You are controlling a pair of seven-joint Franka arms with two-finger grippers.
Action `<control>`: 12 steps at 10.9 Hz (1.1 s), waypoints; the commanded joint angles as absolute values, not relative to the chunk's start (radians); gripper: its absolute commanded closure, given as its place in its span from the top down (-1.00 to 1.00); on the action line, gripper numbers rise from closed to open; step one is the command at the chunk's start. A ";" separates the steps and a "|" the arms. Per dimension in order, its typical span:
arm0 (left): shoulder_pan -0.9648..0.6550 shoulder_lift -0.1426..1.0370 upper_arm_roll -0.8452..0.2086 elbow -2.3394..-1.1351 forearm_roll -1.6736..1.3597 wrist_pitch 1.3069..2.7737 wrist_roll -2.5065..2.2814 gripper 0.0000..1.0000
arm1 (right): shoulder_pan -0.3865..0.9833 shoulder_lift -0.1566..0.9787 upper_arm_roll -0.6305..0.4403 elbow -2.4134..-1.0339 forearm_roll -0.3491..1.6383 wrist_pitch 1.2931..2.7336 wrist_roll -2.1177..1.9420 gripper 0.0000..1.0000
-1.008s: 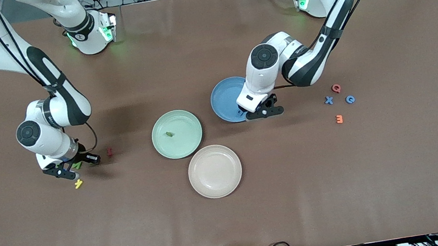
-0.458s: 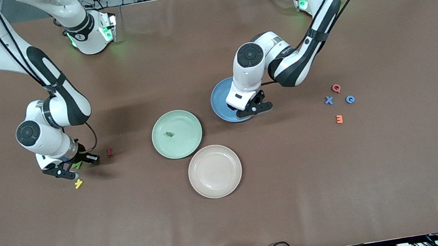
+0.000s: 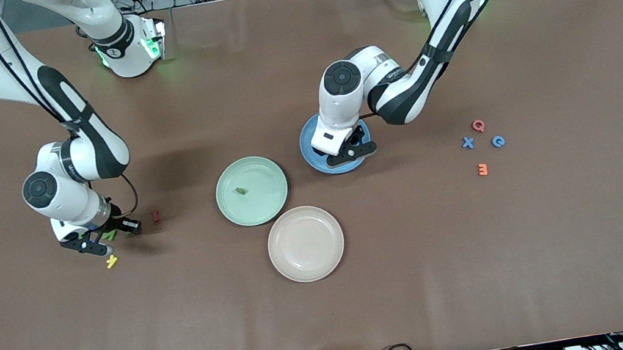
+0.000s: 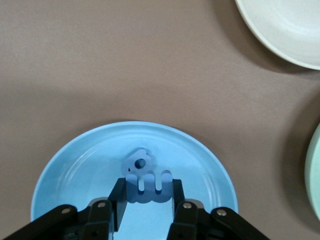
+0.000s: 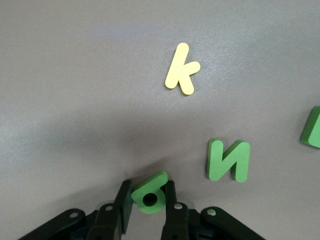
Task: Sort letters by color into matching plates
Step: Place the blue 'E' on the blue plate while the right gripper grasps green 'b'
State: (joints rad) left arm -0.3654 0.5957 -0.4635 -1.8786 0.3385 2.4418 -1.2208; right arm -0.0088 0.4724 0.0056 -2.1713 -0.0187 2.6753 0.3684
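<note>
From the front we see the round medium-blue shallow plate (image 3: 307,145) under the left end effector (image 3: 352,155), which hangs over it. The pale mint-green plate (image 3: 251,191) beside it carries one small green letter (image 3: 240,191). A beige-cream plate (image 3: 305,243) lies nearer the camera. The right end effector (image 3: 100,236) is low at the right arm's end of the brown table (image 3: 486,266).

In the left wrist view, the left end effector (image 4: 148,197) grips a chunky blue foam-like letter (image 4: 147,186) over the blue plate (image 4: 75,165), where another blue letter (image 4: 139,161) lies.

In the right wrist view, the right end effector (image 5: 148,201) is narrowed on a rounded green letter (image 5: 149,192), beside a green N-shaped letter (image 5: 228,160) and a yellow letter (image 5: 182,69).

We judge these letters light, stiff and fairly grippy, best pinched across flat sides. The table's covering looks matte and smooth.
</note>
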 commanded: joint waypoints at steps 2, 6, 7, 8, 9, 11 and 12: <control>-0.400 0.632 -0.457 -1.827 0.318 2.424 -1.278 0.17 | -0.017 0.459 0.011 -2.195 -0.032 2.694 0.367 -0.45; -0.400 0.637 -0.456 -1.827 0.322 2.422 -1.287 1.00 | -0.015 0.442 0.011 -2.195 -0.032 2.681 0.365 -0.49; -0.397 0.635 -0.454 -1.828 0.328 2.422 -1.281 1.00 | -0.015 0.440 0.011 -2.195 -0.032 2.680 0.365 -0.49; -0.388 0.632 -0.451 -1.830 0.334 2.422 -1.272 1.00 | -0.015 0.439 0.011 -2.192 -0.032 2.678 0.365 -0.49; -0.382 0.629 -0.448 -1.830 0.334 2.422 -1.244 1.00 | -0.015 0.433 0.011 -2.192 -0.032 2.674 0.365 -0.49; -0.344 0.615 -0.446 -1.836 0.336 2.422 -1.156 1.00 | -0.015 0.404 0.011 -2.183 -0.032 2.619 0.364 -0.49; -0.324 0.604 -0.446 -1.838 0.337 2.421 -1.122 1.00 | -0.015 0.391 0.011 -2.175 -0.031 2.596 0.354 -0.49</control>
State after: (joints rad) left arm -0.3647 0.6296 -0.4463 -1.8404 0.3385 2.4415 -1.2047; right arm -0.0087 0.4532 0.0059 -2.1680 -0.0187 2.6564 0.3681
